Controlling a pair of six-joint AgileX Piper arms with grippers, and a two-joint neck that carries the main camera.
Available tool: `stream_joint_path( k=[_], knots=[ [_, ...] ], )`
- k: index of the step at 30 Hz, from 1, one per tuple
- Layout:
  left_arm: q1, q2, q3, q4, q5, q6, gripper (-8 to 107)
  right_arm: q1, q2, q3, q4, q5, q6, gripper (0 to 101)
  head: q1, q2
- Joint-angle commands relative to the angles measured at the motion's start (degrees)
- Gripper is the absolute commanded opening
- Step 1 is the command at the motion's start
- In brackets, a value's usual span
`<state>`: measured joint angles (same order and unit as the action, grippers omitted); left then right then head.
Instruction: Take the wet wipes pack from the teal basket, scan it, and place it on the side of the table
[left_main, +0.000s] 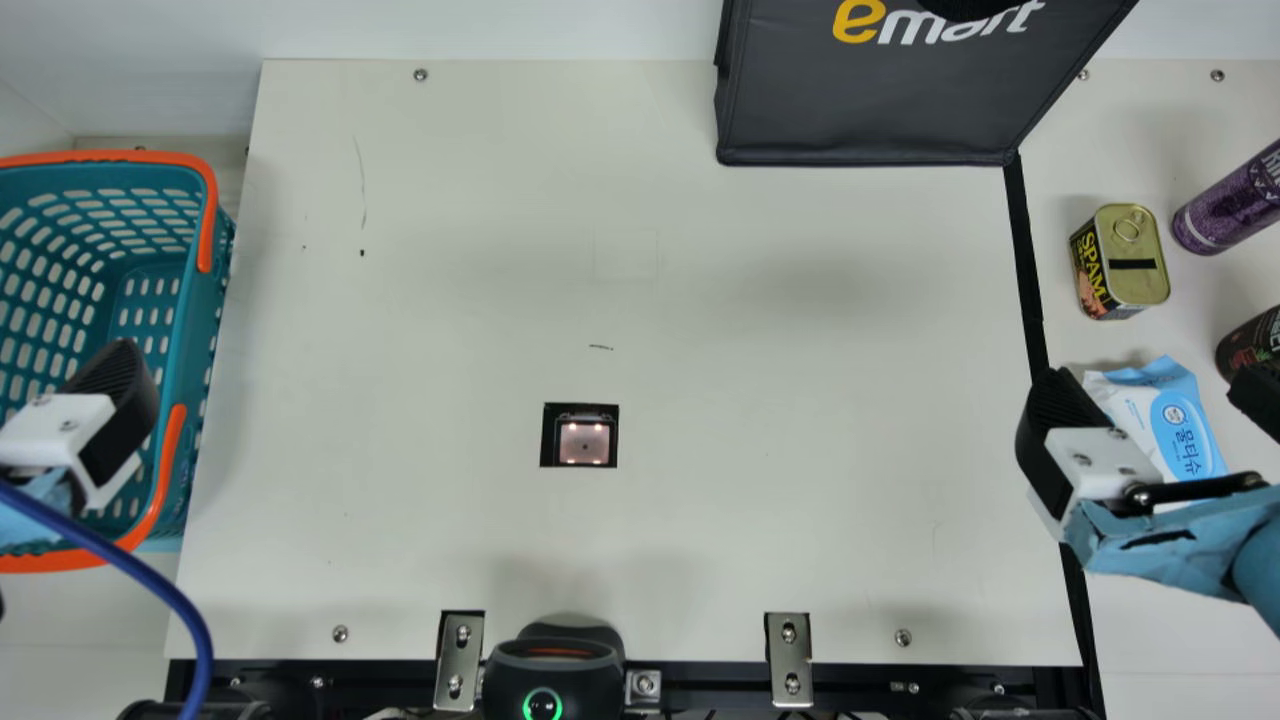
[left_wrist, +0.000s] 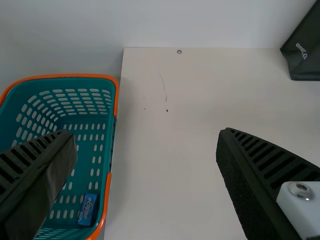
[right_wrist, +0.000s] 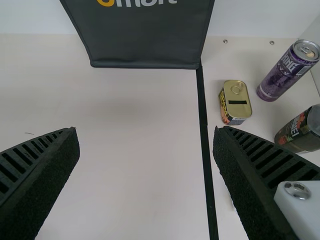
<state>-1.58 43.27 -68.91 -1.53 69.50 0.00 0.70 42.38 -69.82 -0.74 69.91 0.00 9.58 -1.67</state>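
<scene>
The white and light-blue wet wipes pack (left_main: 1180, 430) lies on the strip right of the black line, partly covered by my right gripper (left_main: 1152, 398) above it. In the right wrist view that gripper (right_wrist: 145, 131) is open with nothing between its fingers. At far left, my left gripper (left_main: 85, 430) hangs over the teal basket (left_main: 203, 330); in the left wrist view it (left_wrist: 146, 132) stands open and empty. A small blue box (left_wrist: 87, 209) lies inside the basket. A square scanner window (left_main: 584, 442) is set in the table (left_main: 750, 400).
A dark bag (left_main: 870, 100) stands at the back. Beyond the black line are a meat tin (left_main: 1135, 262), a purple can (left_main: 1230, 200) and a dark can (left_main: 1255, 345). A black device (left_main: 553, 675) with a green ring sits at the front edge; a blue cable (left_main: 140, 575) crosses near the basket.
</scene>
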Motion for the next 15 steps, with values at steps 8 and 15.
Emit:
stream_joint_path(
  k=[8, 15],
  knots=[
    [0.00, 0.00, 0.00, 0.00, 0.00, 0.00, 90, 0.00, 0.00, 0.00, 0.00, -0.06, 0.00, 95, -1.66, 0.09],
    [0.00, 0.00, 0.00, 0.00, 0.00, 0.00, 90, 0.00, 0.00, 0.00, 0.00, -0.06, 0.00, 95, -1.66, 0.09]
  ],
)
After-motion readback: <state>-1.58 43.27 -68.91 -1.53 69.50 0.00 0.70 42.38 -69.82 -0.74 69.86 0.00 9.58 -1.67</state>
